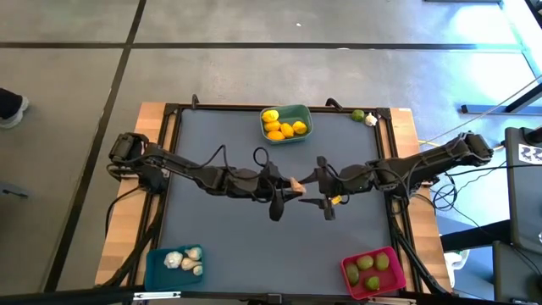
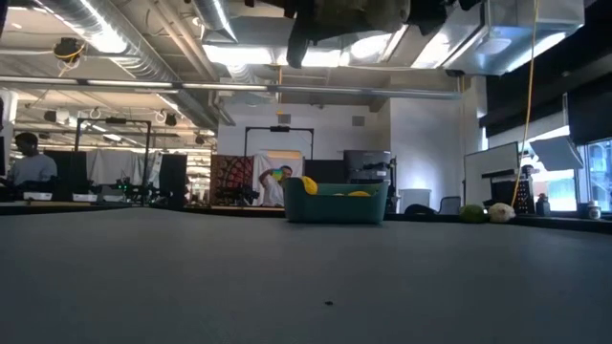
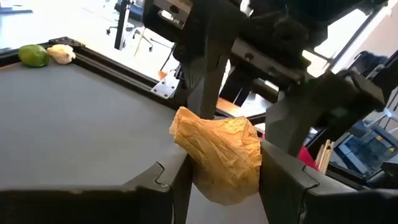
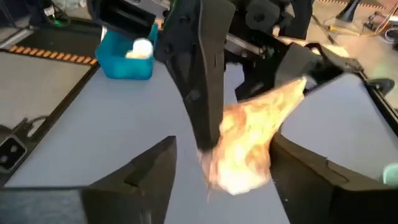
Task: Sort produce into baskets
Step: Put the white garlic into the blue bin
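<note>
A crumpled tan-yellow thing [image 3: 221,149], crinkled like a wrapper, hangs in the air over the middle of the table [image 1: 296,184]. My left gripper [image 3: 224,186] comes from the table's left and is shut on it. My right gripper [image 4: 239,180] faces it from the right, open, a finger standing on either side of the thing [image 4: 245,146]. The teal basket [image 1: 286,123] holds lemons at the far edge. The blue basket [image 1: 175,264] holds garlic at the near left. The pink basket [image 1: 373,271] holds limes at the near right. My left gripper pinches the crumpled thing between its two fingers, which press on its two sides [image 3: 198,158]. The fingers reach in about level from the table's left. The thing is lifted well clear of the table, and its far end sticks out beyond the fingertips toward the right gripper.
A loose lime [image 1: 357,115] and a garlic bulb [image 1: 370,120] lie at the table's far right corner, by the raised black frame [image 3: 124,65]. The grey mat around the centre is bare. People sit at desks in the room beyond.
</note>
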### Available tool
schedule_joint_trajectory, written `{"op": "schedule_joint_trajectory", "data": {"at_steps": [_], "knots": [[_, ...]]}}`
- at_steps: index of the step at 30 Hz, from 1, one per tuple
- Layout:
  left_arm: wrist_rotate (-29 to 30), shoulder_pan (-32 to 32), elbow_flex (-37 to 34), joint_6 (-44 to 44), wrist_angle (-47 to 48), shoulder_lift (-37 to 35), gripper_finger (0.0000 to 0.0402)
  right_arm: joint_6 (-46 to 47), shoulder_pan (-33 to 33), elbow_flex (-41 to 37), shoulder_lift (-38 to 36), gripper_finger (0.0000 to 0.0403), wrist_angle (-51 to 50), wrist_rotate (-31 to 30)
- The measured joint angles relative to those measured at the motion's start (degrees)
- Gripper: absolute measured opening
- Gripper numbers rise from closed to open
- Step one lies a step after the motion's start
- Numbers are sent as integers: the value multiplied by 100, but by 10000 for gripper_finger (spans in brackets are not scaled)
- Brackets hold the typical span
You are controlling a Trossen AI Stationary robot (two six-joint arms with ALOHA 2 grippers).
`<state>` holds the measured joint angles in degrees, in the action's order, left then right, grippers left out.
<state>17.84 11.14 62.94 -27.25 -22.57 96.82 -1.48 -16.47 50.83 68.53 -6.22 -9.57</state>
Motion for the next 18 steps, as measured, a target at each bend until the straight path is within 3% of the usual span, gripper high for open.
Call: {"op": "schedule_joint_trajectory", "data": {"at_steps": [10,18], "knots": [[22,17,9,31,543,-24,141,858,-4,-11,-765,261,-2002,53],[65,135,12,-112,1660,-338,141,1381,-2,-13,-864,261,-2912,17]]}}
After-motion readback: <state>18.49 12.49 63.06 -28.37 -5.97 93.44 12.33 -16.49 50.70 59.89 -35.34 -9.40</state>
